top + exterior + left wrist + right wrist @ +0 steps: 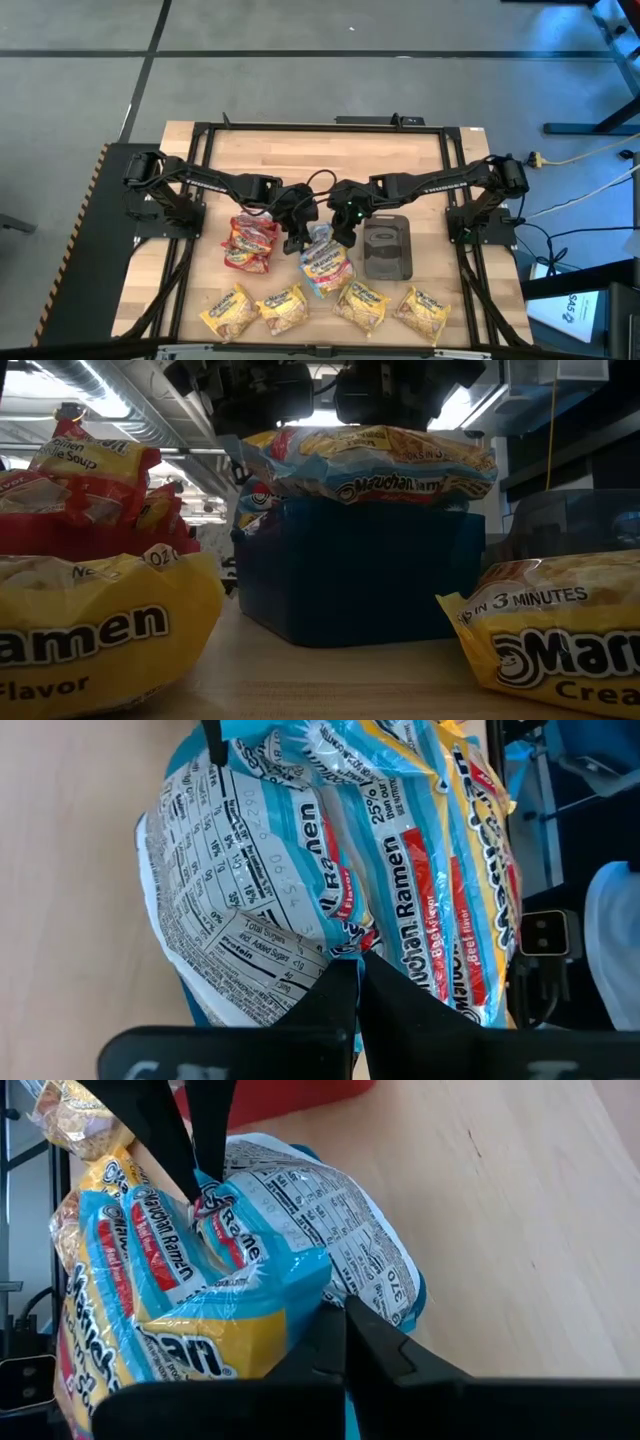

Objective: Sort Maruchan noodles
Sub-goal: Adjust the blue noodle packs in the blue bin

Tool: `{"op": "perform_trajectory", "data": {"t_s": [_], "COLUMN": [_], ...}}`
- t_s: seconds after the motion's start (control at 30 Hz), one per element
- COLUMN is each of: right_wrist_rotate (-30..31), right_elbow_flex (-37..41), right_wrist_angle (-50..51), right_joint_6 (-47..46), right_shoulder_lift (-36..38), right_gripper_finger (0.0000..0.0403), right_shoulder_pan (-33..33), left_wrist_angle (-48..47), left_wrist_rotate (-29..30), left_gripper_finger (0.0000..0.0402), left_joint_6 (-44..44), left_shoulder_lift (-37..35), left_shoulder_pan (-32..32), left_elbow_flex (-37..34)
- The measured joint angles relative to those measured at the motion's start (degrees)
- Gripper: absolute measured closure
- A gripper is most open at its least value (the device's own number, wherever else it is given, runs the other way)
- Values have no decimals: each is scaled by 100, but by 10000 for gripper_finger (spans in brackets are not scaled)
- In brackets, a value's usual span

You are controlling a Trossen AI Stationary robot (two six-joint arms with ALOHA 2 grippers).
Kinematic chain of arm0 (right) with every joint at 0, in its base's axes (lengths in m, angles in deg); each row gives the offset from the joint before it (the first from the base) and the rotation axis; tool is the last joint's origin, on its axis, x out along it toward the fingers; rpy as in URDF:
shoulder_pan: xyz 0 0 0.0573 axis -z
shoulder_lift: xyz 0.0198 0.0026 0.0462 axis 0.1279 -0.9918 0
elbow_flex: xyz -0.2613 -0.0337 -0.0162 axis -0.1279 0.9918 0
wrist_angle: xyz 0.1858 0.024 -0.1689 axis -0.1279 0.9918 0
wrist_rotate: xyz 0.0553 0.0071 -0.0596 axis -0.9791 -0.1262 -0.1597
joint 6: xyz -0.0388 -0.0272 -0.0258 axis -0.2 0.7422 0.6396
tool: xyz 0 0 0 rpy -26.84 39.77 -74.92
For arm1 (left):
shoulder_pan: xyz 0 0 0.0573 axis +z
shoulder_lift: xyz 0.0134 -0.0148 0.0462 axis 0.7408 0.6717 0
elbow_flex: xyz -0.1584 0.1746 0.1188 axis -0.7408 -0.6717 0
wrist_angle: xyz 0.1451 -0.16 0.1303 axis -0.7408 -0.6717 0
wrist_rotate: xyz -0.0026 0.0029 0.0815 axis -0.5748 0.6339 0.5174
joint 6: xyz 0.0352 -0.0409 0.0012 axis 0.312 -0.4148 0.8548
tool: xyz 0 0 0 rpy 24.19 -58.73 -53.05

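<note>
Blue-edged Maruchan packets (pixel 325 268) lie piled on a blue tray (pixel 360 570) at the table's middle. One of the upper ones lies label-back up (pixel 230 890). Both my grippers stand at the pile's far side, the left gripper (pixel 296 240) at its left corner and the right gripper (pixel 345 235) above its far edge. Both are shut at packet edges. Red packets (pixel 250 243) are heaped on a red tray to the left. Several yellow packets (pixel 283 308) lie in a row along the near edge. My left gripper pinches a crimped end seam (pixel 207 1208) of an upper blue packet between its two fingertips, slanting down from the far left. The packet lies on the pile. My right gripper is shut at the other end of the label-back-up packet (pixel 385 1295), slanting down from the far right. One fingertip (pixel 211 745) shows on that edge. Its own fingers hide how much plastic lies between them. The packet rests on the pile.
A dark grey tray (pixel 388 250) lies right of the blue pile, close under the right arm. The yellow packets (pixel 560 630) fill the near strip. Bare wood (pixel 320 160) lies toward the far edge, behind the arms.
</note>
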Motion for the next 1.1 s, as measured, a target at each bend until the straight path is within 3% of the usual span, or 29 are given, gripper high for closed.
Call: {"op": "perform_trajectory", "data": {"t_s": [0.6,0.8,0.9,1.1], "right_wrist_rotate": [-153,-427,-589,-750], "right_elbow_flex": [0,0,0,0], "right_wrist_angle": [-174,-172,-168,-166], "right_joint_6": [-56,-11,-11,-91], "right_shoulder_lift": [-303,-286,-271,-264], "right_gripper_finger": [400,396,374,292], "right_shoulder_pan": [2,4,7,4], "left_wrist_angle": [-222,-225,-230,-318], "left_wrist_rotate": [16,48,75,148], "left_gripper_finger": [401,378,363,340], "left_joint_6": [-237,-279,-278,-430], "left_shoulder_lift": [118,64,33,-145], "left_shoulder_pan": [35,29,31,34], "left_elbow_flex": [-4,-18,-26,-35]}}
